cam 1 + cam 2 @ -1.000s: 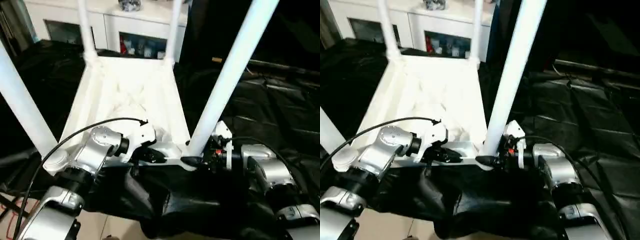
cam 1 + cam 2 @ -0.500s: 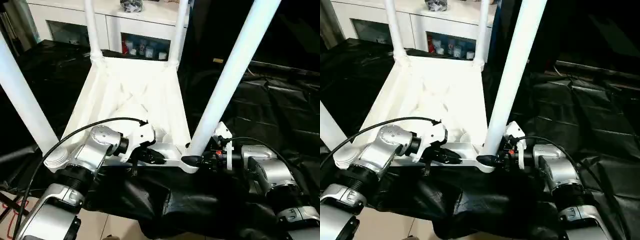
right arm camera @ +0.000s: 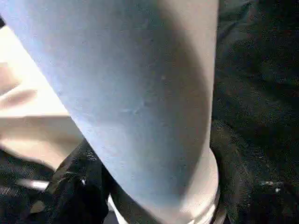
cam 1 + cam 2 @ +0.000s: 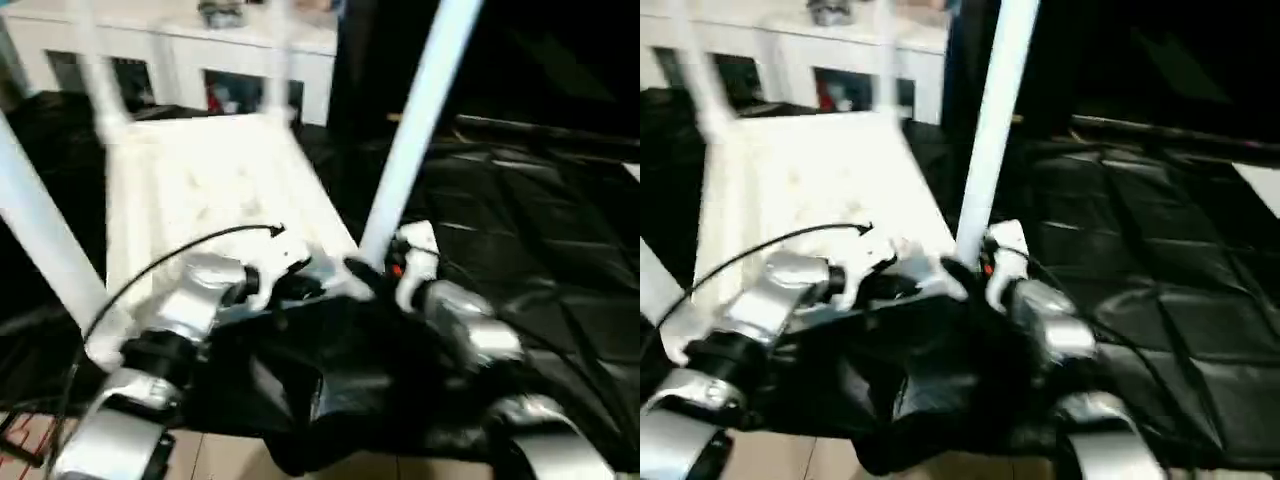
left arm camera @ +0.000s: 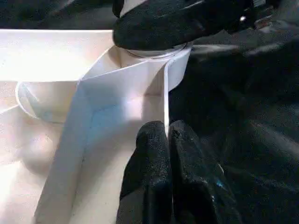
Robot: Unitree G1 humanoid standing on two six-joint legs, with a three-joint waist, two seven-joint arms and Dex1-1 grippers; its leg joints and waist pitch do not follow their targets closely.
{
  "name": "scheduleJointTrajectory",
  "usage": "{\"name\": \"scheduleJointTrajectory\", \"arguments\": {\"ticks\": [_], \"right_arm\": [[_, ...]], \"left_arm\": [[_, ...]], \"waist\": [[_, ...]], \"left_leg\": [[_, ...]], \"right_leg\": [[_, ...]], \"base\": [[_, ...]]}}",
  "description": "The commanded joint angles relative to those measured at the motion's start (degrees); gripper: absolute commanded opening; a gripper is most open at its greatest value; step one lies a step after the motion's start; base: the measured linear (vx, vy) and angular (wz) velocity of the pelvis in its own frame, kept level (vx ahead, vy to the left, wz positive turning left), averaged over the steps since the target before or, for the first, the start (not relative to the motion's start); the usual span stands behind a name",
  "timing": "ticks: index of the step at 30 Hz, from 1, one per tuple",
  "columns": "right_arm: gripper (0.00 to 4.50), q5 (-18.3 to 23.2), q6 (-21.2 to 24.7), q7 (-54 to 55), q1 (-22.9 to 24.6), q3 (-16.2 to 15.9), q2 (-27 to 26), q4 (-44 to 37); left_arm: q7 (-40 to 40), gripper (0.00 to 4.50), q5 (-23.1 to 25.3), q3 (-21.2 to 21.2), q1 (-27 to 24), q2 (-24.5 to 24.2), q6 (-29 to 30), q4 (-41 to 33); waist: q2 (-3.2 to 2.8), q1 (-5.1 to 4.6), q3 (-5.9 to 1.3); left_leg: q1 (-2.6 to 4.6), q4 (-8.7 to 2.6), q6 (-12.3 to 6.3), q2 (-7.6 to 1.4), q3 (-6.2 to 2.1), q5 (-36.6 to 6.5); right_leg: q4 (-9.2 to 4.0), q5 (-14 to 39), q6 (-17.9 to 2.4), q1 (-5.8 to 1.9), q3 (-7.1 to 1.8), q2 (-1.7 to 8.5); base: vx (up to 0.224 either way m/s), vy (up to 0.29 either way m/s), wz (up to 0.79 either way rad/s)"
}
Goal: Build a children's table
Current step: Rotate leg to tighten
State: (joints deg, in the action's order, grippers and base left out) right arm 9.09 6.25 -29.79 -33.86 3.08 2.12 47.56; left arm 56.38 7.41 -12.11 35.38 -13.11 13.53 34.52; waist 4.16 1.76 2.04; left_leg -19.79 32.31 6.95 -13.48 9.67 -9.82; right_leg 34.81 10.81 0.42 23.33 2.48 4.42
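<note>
The children's table lies upside down on the black-draped work table, with its white tabletop [image 4: 200, 190] ribbed side up and white tube legs standing in the corner sockets. My left gripper [image 5: 166, 135] is shut on the thin near rim wall of the tabletop, close to the near right corner socket [image 5: 154, 60]. My right gripper [image 4: 365, 272] sits at the base of the near right leg [image 4: 420, 110], one black finger [image 5: 177, 21] pressed around the tube just above the socket. The near left leg [image 4: 40, 240] rises at the left edge.
Black cloth [image 4: 520, 230] covers the work table and hangs over its near edge above the light floor [image 4: 230, 460]. A white cabinet [image 4: 180, 50] with glass doors stands behind the table. A black cable [image 4: 170, 265] arcs over my left forearm.
The whole picture has swung and blurred, so the camera moved. Both grippers keep their places at the tabletop's near right corner, and the right one's fingers now sit against the leg.
</note>
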Motion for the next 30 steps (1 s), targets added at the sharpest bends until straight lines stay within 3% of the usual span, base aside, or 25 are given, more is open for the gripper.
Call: {"name": "scheduleJointTrajectory", "arguments": {"ticks": [1,2,3,6,8,14,17,20,22,25,30], "right_arm": [[2.65,-3.78,-0.56,2.19,-0.52,-3.26,-3.49,5.48],[3.21,-3.78,-0.56,2.19,-0.52,-3.26,-3.49,5.48],[3.21,-2.40,0.04,0.14,-1.01,-2.73,-3.75,5.03],[3.41,-1.29,0.38,-2.09,-1.47,-2.51,-3.61,4.69],[3.72,-1.71,-0.44,-4.01,-1.33,-3.49,-2.77,4.13],[3.72,-0.83,-3.15,-17.83,1.91,-6.73,1.82,-1.91],[3.72,1.15,-0.28,-29.44,4.70,-9.32,5.27,-7.14],[3.72,2.78,3.05,-40.19,7.62,-12.96,9.79,-12.36],[3.72,3.36,4.71,-43.20,8.37,-14.06,11.44,-13.89],[3.72,3.37,6.10,-46.60,9.25,-15.22,13.21,-15.62],[3.57,2.81,8.02,-49.07,10.36,-16.72,14.06,-18.32]], "left_arm": [[2.05,0.00,-2.79,-4.66,-1.41,6.67,0.77,-4.72],[2.05,0.00,-2.79,-4.66,-1.41,6.67,0.77,-4.72],[2.33,0.00,-2.79,-5.02,-1.34,6.77,0.50,-4.63],[2.32,0.00,-2.55,-5.27,-1.16,6.63,0.28,-4.31],[2.33,0.00,-2.26,-5.30,-0.94,6.25,-0.04,-3.95],[4.32,0.00,-2.35,-4.59,-0.82,3.62,-1.11,-4.00],[6.98,0.00,-2.94,-4.48,-0.99,2.02,-2.39,-4.31],[9.61,0.00,-3.29,-4.35,-0.88,0.47,-3.37,-3.95],[10.29,0.00,-3.23,-4.06,-0.42,0.03,-3.83,-3.03],[10.84,0.00,-3.21,-3.22,0.98,-0.48,-4.65,-0.56],[11.48,0.00,-3.08,-2.86,2.92,-1.58,-6.39,2.65]], "waist": [[-0.76,0.28,-2.24],[-0.72,0.25,-2.22],[-1.22,0.32,-2.26],[-1.03,0.52,-2.54],[-1.28,0.54,-2.56],[-1.10,1.06,-2.86],[-0.95,1.59,-2.86],[-0.98,2.27,-2.87],[-0.91,2.63,-2.75],[-0.89,3.32,-2.36],[-0.62,3.55,-2.38]], "left_leg": [[-0.06,-4.15,0.54,0.45,0.24,-22.76],[-0.15,-4.17,0.50,0.45,0.25,-22.53],[-0.11,-4.16,0.28,0.56,0.34,-22.16],[0.01,-3.95,-0.45,0.47,0.75,-19.88],[-0.42,-4.01,-0.68,0.59,0.76,-18.38],[-0.47,-3.61,-2.60,0.50,1.08,-14.53],[-0.59,-3.63,-3.69,0.50,1.08,-12.21],[-0.16,-3.42,-4.76,0.38,1.27,-11.71],[-0.29,-3.50,-4.73,0.34,1.25,-12.12],[0.08,-3.81,-2.91,0.26,1.22,-15.90],[-0.08,-3.94,-1.81,0.28,0.97,-16.57]], "right_leg": [[-5.86,26.82,-7.38,-1.26,-1.42,2.60],[-5.76,26.03,-7.69,-1.31,-1.42,2.57],[-5.65,24.44,-8.09,-1.35,-1.50,2.37],[-5.12,17.80,-10.12,-1.46,-1.76,2.06],[-4.78,15.56,-10.77,-2.00,-1.77,2.06],[-4.45,10.47,-12.02,-2.56,-1.76,2.11],[-4.01,7.00,-13.19,-2.88,-1.65,2.00],[-3.93,4.78,-13.98,-2.86,-1.73,1.95],[-3.96,5.64,-14.06,-2.93,-1.64,2.01],[-4.86,14.67,-11.91,-2.50,-1.67,2.30],[-5.12,19.07,-9.76,-2.39,-1.71,2.50]], "base": [[0.000,0.000,0.00],[0.000,0.000,0.00],[0.000,0.000,0.00],[0.000,0.000,0.00],[0.000,0.000,0.00],[0.000,0.000,0.00],[0.000,0.000,0.00],[0.000,0.000,0.00],[0.000,0.000,0.00],[0.000,0.000,0.00],[0.000,0.000,0.00]]}}
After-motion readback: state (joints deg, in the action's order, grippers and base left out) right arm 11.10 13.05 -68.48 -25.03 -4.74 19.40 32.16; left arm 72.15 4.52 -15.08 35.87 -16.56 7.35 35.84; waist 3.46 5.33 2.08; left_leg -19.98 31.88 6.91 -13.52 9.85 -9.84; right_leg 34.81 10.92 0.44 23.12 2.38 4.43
